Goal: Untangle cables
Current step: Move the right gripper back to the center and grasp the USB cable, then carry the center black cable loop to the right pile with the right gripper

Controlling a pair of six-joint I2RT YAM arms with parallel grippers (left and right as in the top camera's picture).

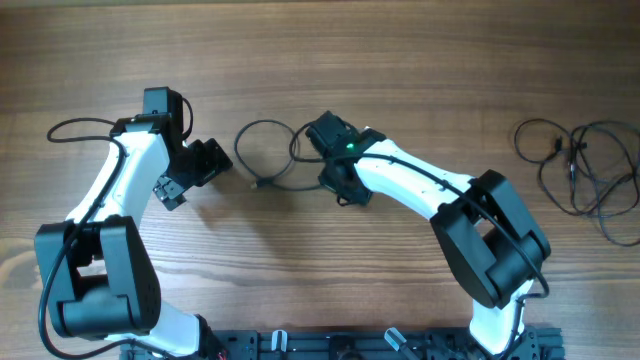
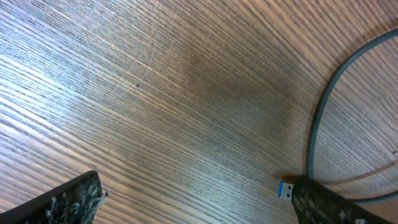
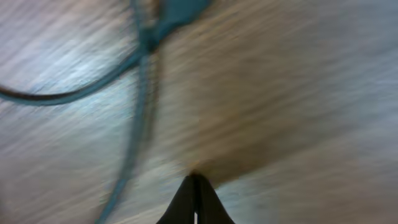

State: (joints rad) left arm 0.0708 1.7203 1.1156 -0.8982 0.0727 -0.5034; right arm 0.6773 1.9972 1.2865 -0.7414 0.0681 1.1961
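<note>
Hovering my left gripper [image 2: 196, 186] spread wide beside the blue plug [image 2: 286, 188] of the looped cable [image 1: 265, 155], probably to take that end, I have my right gripper [image 3: 196, 193] clenched, seemingly empty, at the loop, with the tangled cables [image 1: 585, 165] by the table's right edge.

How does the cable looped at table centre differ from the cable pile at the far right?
The centre cable forms one open round loop; the right pile is several strands crossing each other. The centre cable lies mid-table; the right pile sits by the picture's right edge. Both are thin and dark.
</note>
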